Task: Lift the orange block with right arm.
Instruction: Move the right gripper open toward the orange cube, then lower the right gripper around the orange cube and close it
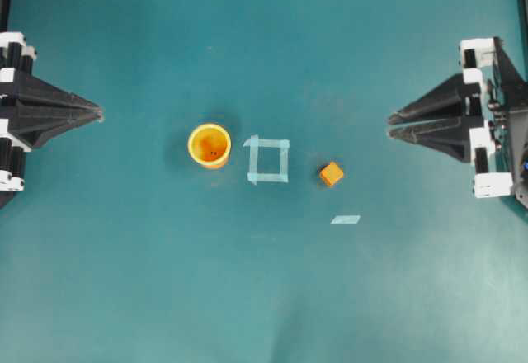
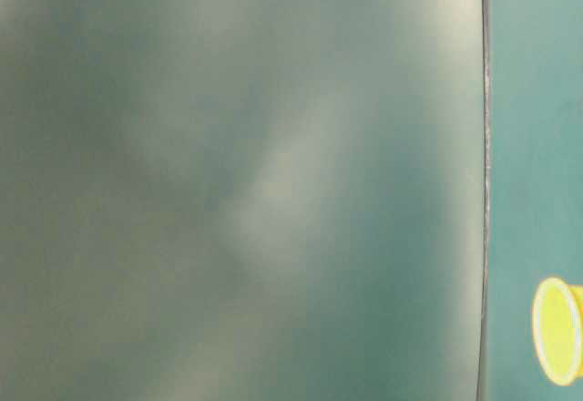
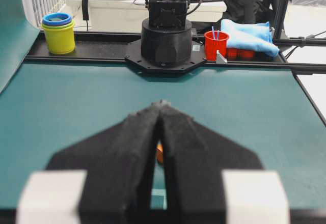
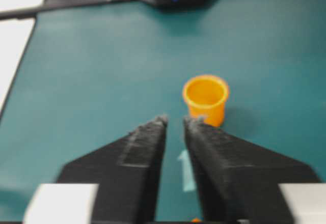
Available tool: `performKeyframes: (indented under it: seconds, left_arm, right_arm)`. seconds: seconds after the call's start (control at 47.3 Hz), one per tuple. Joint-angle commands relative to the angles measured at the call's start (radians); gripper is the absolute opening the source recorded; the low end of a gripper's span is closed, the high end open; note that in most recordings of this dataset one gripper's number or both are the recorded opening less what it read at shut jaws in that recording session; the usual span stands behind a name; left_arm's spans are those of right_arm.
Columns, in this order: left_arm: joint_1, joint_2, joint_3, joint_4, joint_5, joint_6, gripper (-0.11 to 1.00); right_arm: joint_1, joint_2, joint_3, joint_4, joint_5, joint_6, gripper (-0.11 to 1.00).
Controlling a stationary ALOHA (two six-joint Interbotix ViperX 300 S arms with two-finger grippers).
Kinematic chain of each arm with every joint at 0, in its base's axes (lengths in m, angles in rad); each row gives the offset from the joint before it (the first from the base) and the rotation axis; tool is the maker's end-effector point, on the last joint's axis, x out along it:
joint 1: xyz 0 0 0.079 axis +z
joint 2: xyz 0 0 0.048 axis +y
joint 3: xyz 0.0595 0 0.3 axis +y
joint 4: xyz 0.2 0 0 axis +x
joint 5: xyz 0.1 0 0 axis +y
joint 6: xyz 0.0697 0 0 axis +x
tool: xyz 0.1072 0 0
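Observation:
The orange block (image 1: 331,173) is a small cube resting on the teal table, right of the middle. In the right wrist view only a sliver of the orange block (image 4: 196,220) shows at the bottom edge, between the jaws. My right gripper (image 1: 390,125) hovers at the right side, up and to the right of the block and apart from it. My right gripper (image 4: 175,119) is open by a narrow gap with nothing between its fingers. My left gripper (image 1: 99,114) rests at the far left. Seen from the left wrist, the left gripper (image 3: 162,103) is shut to a point.
A yellow-orange cup (image 1: 209,145) stands left of the middle, the same cup (image 4: 206,98) lying beyond the right fingertips. A pale tape square (image 1: 268,160) lies between cup and block, and a tape strip (image 1: 346,219) lies below the block. The table-level view is mostly blurred.

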Motion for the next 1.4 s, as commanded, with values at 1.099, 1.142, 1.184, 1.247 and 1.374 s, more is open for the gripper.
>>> performKeyframes:
  seconds: [1.099, 1.142, 1.184, 1.247, 1.374]
  left_arm:
    - [0.002, 0.008, -0.037, 0.003, -0.020, 0.011, 0.00]
    - [0.002, 0.008, -0.038, 0.003, -0.023, 0.011, 0.00]
    - [0.002, 0.008, -0.038, 0.003, -0.026, 0.011, 0.00]
    - [0.002, 0.008, -0.037, 0.003, -0.029, 0.011, 0.00]
    - [0.002, 0.008, -0.038, 0.003, -0.037, 0.011, 0.00]
  right_arm:
    - [-0.008, 0.522, -0.399, -0.092, 0.557, 0.538, 0.63]
    - [-0.008, 0.545, -0.413, -0.103, 0.584, 0.546, 0.63]
    - [-0.008, 0.568, -0.423, -0.112, 0.609, 0.557, 0.63]
    - [-0.008, 0.597, -0.439, -0.120, 0.635, 0.577, 0.63]
    - [-0.008, 0.658, -0.459, -0.124, 0.649, 0.620, 0.63]
